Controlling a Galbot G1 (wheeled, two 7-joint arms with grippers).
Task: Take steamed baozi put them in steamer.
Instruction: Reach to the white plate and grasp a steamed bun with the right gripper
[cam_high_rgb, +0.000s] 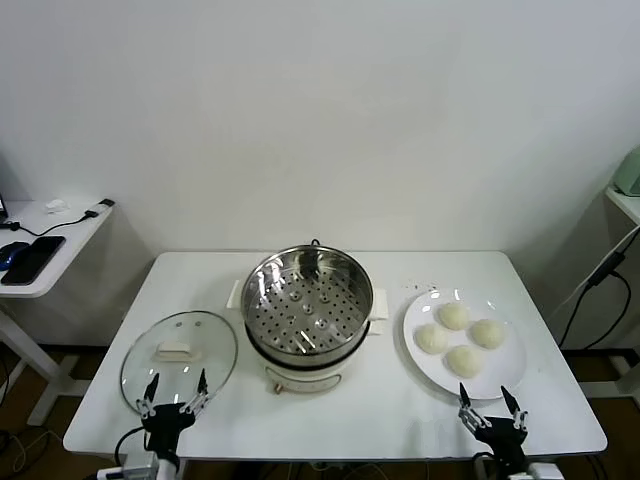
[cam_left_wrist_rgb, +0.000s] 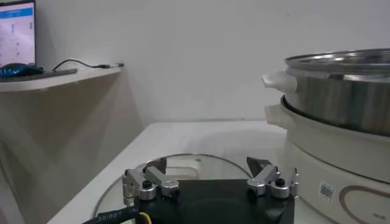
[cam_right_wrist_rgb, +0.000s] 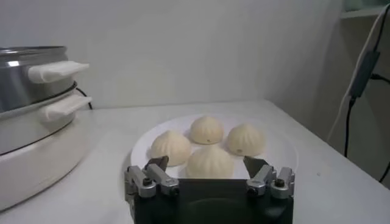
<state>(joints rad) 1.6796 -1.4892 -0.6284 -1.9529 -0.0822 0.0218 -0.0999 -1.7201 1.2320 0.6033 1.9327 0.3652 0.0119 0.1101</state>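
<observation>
Several cream-white baozi (cam_high_rgb: 460, 336) lie on a flat white plate (cam_high_rgb: 511, 378) at the table's right; the right wrist view shows them too (cam_right_wrist_rgb: 209, 161). The steel steamer (cam_high_rgb: 307, 302) with its perforated tray stands empty at the table's centre and shows in the left wrist view (cam_left_wrist_rgb: 341, 103) and the right wrist view (cam_right_wrist_rgb: 36, 115). My right gripper (cam_high_rgb: 492, 404) (cam_right_wrist_rgb: 206, 165) is open and empty at the front edge, just before the plate. My left gripper (cam_high_rgb: 172, 391) (cam_left_wrist_rgb: 208, 165) is open and empty at the front left, over the near rim of the glass lid.
The round glass lid (cam_high_rgb: 180, 352) with a white handle lies flat left of the steamer, also in the left wrist view (cam_left_wrist_rgb: 183, 167). A side desk (cam_high_rgb: 45, 240) with a phone stands at far left. A cable (cam_high_rgb: 590, 290) hangs at the right.
</observation>
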